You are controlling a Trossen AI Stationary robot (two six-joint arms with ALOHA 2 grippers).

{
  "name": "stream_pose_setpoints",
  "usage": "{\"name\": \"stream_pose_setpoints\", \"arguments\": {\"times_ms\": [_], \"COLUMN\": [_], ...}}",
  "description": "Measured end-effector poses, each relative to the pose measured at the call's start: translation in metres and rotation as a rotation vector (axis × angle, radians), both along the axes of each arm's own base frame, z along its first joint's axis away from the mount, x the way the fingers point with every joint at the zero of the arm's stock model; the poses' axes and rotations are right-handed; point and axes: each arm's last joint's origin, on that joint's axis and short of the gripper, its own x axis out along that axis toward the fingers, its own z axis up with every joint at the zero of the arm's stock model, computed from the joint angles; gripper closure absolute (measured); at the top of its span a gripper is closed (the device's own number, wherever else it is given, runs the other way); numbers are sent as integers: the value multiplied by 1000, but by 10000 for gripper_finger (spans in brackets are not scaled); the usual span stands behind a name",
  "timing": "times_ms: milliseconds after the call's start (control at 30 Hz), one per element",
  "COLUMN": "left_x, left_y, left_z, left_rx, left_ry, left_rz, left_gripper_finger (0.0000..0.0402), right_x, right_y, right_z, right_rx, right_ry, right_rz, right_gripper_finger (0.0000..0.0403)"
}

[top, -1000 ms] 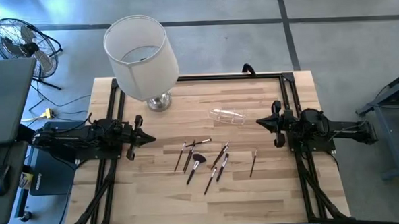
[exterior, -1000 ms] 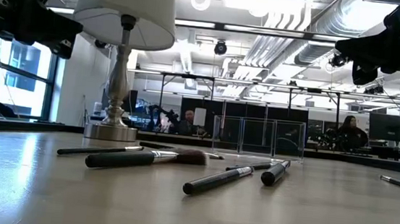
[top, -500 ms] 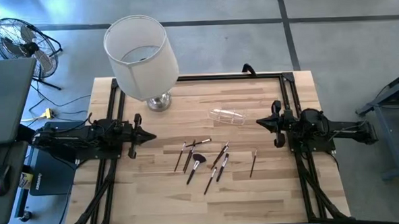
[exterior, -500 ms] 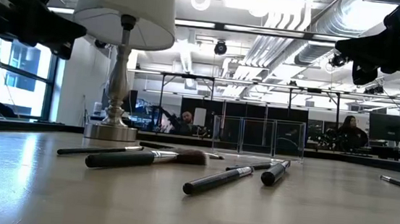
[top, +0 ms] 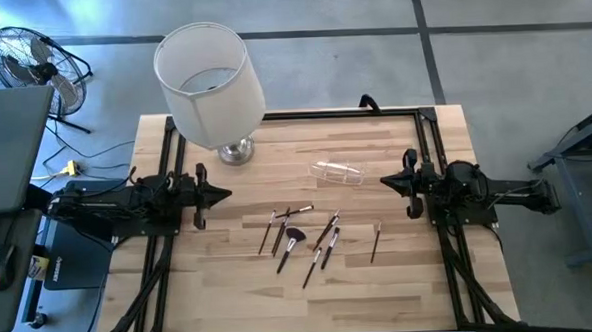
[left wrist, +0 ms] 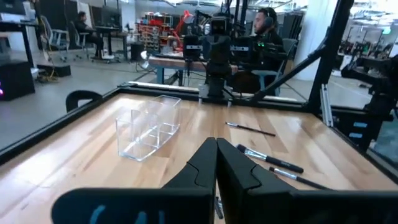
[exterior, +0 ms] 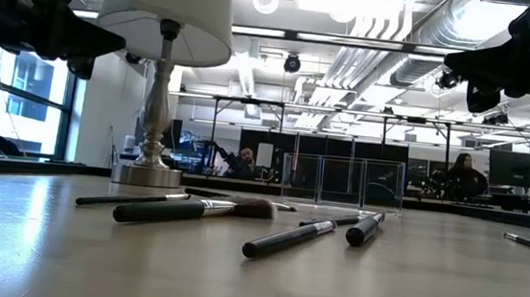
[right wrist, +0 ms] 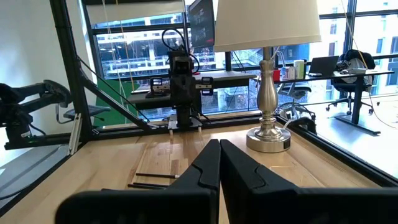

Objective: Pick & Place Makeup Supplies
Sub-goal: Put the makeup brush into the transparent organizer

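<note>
A wooden counter [top: 401, 282] seen from above, with a robot arm parked at each side. The left gripper [top: 222, 196] hovers near the left edge, its fingers [left wrist: 205, 168] pressed together and holding nothing. The right gripper [top: 385, 180] hovers near the right edge, its fingers [right wrist: 208, 168] likewise pressed together and empty.

The brushes [top: 297, 236] and pencils lie loose on the counter between the two arms, toward the front. Most sit in a tight scatter, some touching or crossing. One pencil [top: 375, 241] lies apart, closer to the right arm. A clear organiser [top: 338, 171] stands upright just behind the scatter. A lamp [top: 212, 85] stands at the back left corner.

Nothing has been picked up yet, so the risks lie ahead. The handles are thin, round and flat on the wood, so closing fingers could slip off one or roll it away. Where brushes cross, a grasp may catch two at once or nudge neighbours out of place. The organiser looks light and could slide if bumped. A high swing by the left arm could strike the lampshade.
</note>
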Motion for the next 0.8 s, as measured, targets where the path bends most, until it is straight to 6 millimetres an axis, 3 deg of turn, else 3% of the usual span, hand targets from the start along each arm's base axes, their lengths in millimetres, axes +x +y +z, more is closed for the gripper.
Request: {"name": "stream_pose_setpoints", "arguments": {"times_ms": [367,467,800], "left_x": [6,13,58], "left_y": [0,-3,-51], "left_z": [8,21,58], "left_rx": [-52,-61,58], "left_ry": [73,72,243], "left_rz": [24,0,55], "left_gripper_finger": [401,402,402], "right_x": [0,0,0], "right_y": [0,0,0], "right_z": [0,0,0], "right_rx": [0,0,0], "right_ry": [0,0,0], "right_rz": [0,0,0], "right_gripper_finger": [402,402,402]}}
